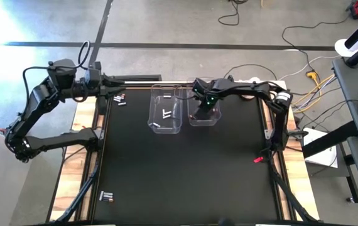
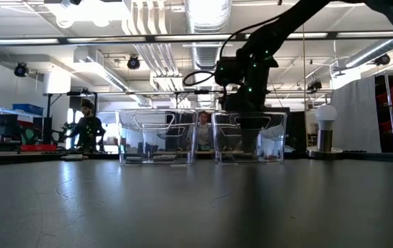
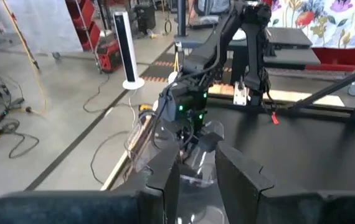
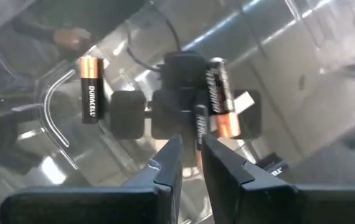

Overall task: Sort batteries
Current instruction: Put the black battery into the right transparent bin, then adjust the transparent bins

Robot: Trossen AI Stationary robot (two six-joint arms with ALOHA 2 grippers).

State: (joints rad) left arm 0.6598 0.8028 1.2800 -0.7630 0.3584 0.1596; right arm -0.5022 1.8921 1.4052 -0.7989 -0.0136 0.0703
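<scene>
Two clear bins stand side by side at the table's far middle. The left bin holds a few white batteries. My right gripper reaches down into the right bin, slightly open above a dark battery with a copper end. A few more dark batteries lie on that bin's floor. My left gripper hangs above the far left corner, open with nothing between its fingers. Loose batteries lie on the mat under it, and a few more batteries lie at the near left. My right gripper holds nothing between its two fingers. The fingers come from above, pointing steeply down into the right bin. The battery is in the bin below their free ends. I cannot tell whether its far end touches the bin's floor.
The black mat is bare in the middle and near right. A small red thing lies by the right edge. People stand in the room beyond the far edge.
</scene>
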